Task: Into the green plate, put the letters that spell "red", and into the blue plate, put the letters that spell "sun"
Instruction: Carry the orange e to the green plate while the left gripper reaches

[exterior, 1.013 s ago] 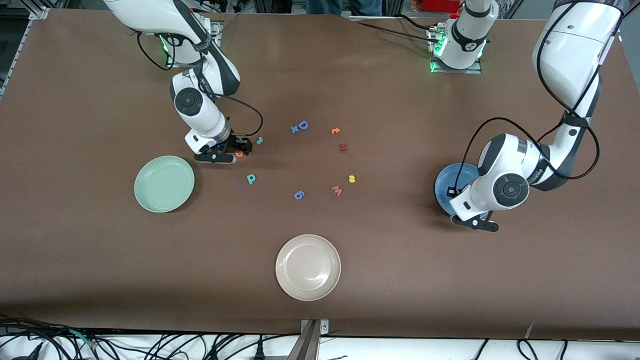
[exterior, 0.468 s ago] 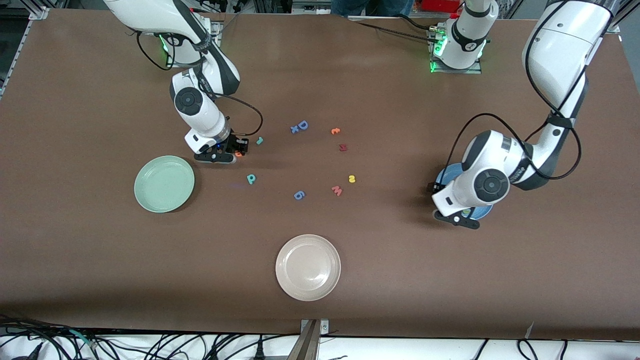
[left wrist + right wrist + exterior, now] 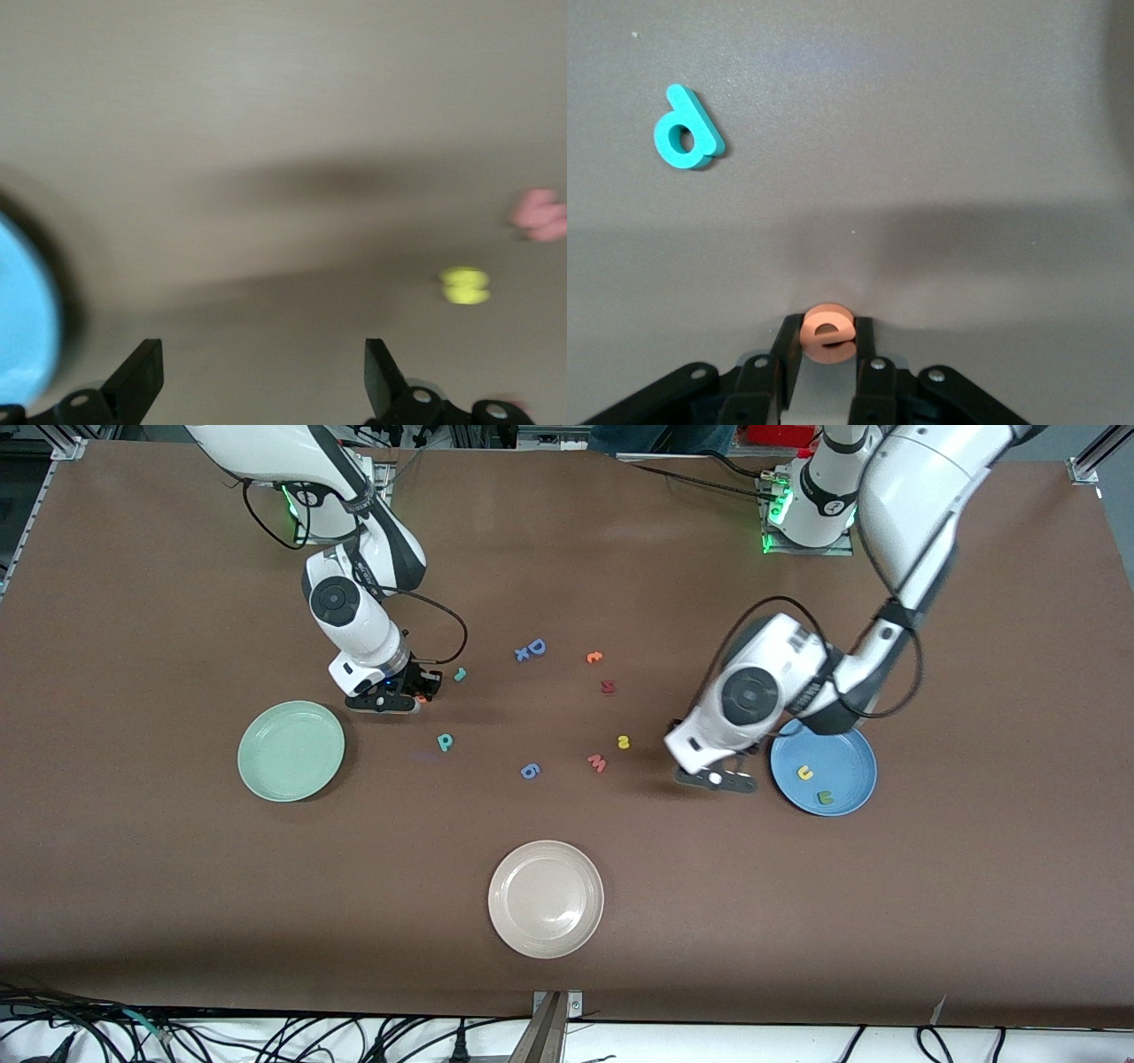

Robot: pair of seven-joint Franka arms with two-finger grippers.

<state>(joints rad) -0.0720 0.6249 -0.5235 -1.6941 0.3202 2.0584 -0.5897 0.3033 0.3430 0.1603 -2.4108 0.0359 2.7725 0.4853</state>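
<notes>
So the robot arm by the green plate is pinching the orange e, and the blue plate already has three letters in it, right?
Almost. The right gripper beside the green plate is pinching the orange e, but the blue plate has only two letters in it, not three: the yellow u and the green n. The front view shows this. The yellow s is on the table.

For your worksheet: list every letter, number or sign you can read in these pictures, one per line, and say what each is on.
"e": orange foam letter, between the right gripper's fingers.
"d": teal foam letter, on the table.
"D": blue foam letter, on the table.
"u": yellow foam letter, in the blue plate.
"6": blue foam piece, on the table.
Other foam letters: too small to read surely.
</notes>
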